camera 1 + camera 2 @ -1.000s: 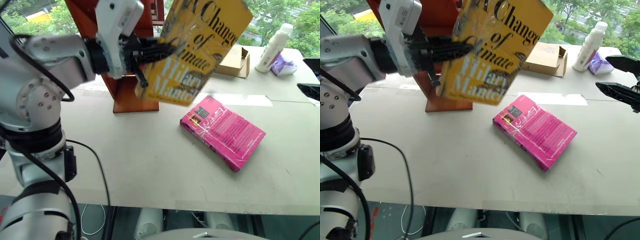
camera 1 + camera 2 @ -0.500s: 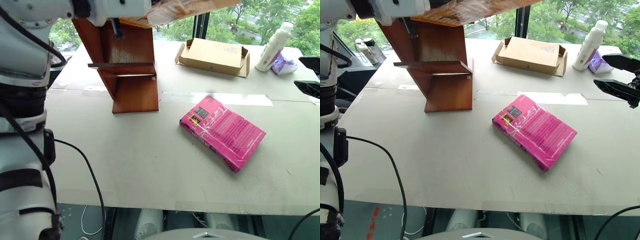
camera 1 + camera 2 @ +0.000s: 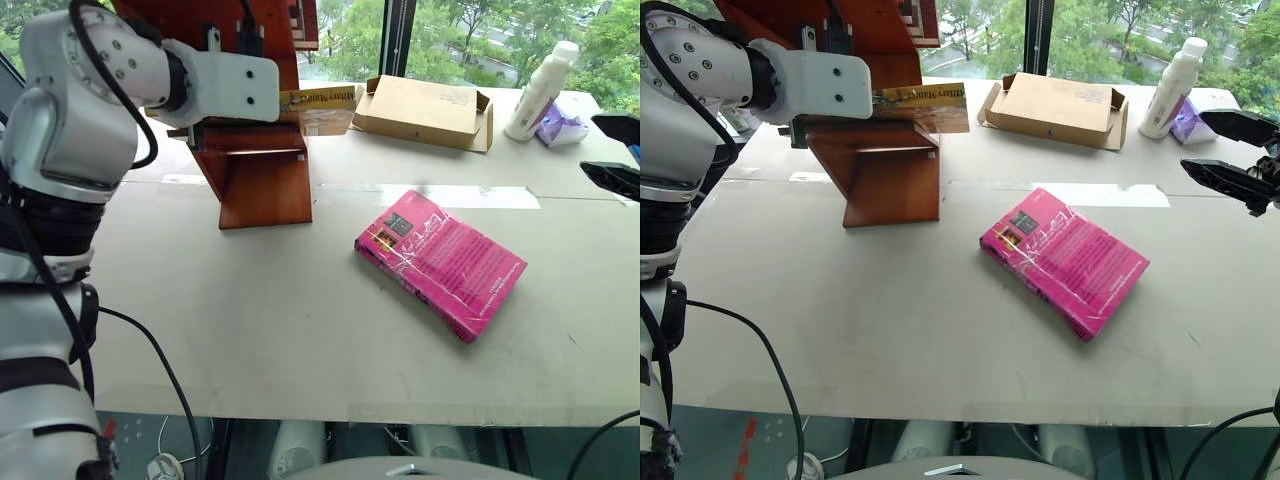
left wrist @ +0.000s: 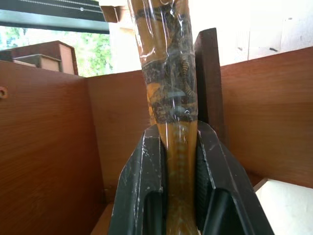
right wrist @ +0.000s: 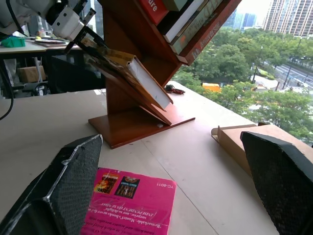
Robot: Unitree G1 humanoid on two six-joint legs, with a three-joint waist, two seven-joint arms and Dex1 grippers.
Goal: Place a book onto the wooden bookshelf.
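Observation:
The book (image 3: 320,97), yellow-orange with "Hilary Mantel" on its spine, lies nearly flat just above the shelf board of the wooden bookshelf (image 3: 265,185), its spine end sticking out past the shelf's side. My left gripper (image 4: 178,129) is shut on the book, with both black fingers (image 4: 146,176) pressed against its faces inside the reddish-brown shelf. In the right wrist view the book (image 5: 127,66) slopes along the slanted shelf (image 5: 142,125). I cannot tell whether it rests on the board. My right gripper (image 3: 1230,150) hovers open and empty at the table's far right.
A magenta-pink paperback (image 3: 440,262) lies on the table's middle right. A flat cardboard box (image 3: 425,108), a white bottle (image 3: 540,92) and a purple packet (image 3: 560,128) stand at the back. Other books (image 5: 186,19) fill the shelf's upper tier.
The left arm rolled the book from cover-up in front of the shelf, raised it, then brought it down flat into the shelf's lower opening. The right gripper stayed put.

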